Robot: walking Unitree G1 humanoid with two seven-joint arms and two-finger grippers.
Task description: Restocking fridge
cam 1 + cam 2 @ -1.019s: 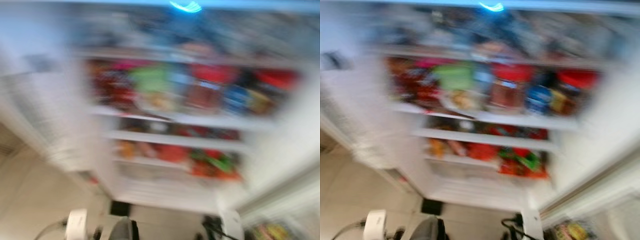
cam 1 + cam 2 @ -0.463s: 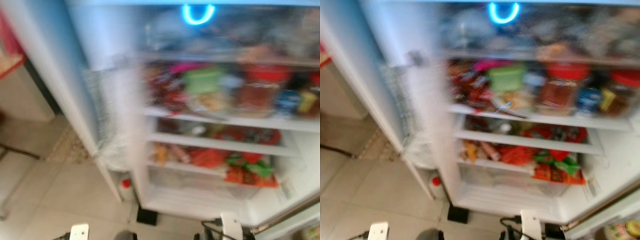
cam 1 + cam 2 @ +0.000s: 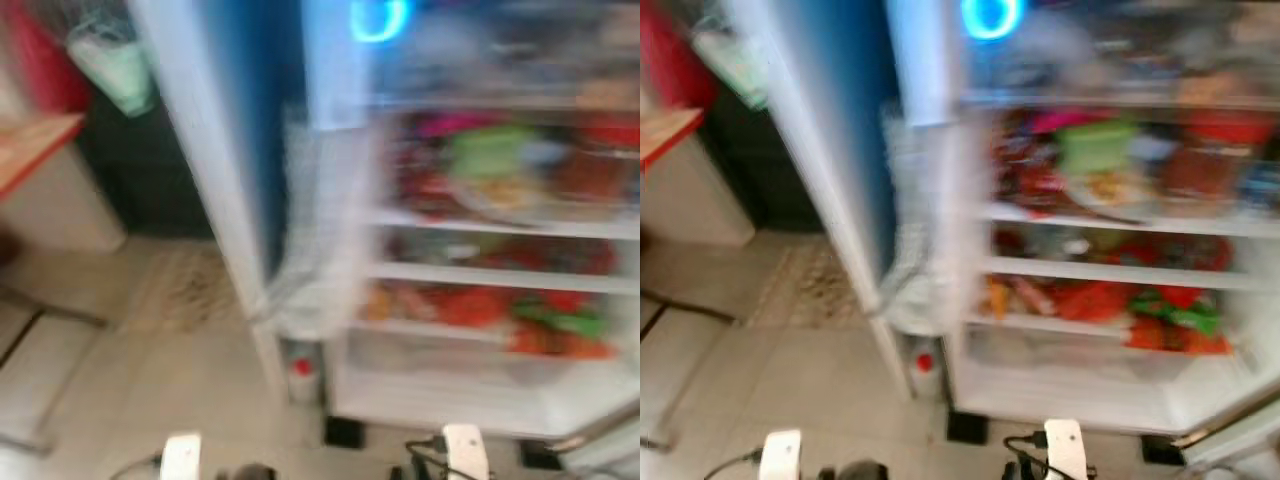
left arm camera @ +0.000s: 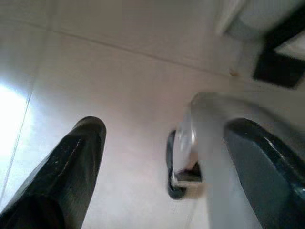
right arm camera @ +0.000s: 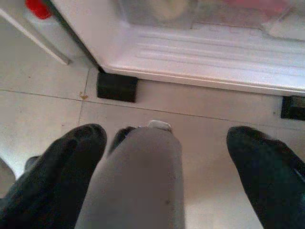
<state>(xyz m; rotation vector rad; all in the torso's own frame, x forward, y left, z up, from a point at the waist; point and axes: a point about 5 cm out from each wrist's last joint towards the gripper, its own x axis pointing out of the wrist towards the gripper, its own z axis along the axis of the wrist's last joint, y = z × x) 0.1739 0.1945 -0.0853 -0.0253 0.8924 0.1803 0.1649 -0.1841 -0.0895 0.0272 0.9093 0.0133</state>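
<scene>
Blurred white fridge [image 3: 940,90] stands upright, door swung open, packed shelves facing the robot. Left gripper [image 4: 167,162] and right gripper [image 5: 164,157] hang over pale floor tiles [image 5: 47,109], fingers wide, empty.

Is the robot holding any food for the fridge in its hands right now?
No, nothing is held. The left gripper and the right gripper both hang open over the floor in front of the fridge.
</scene>
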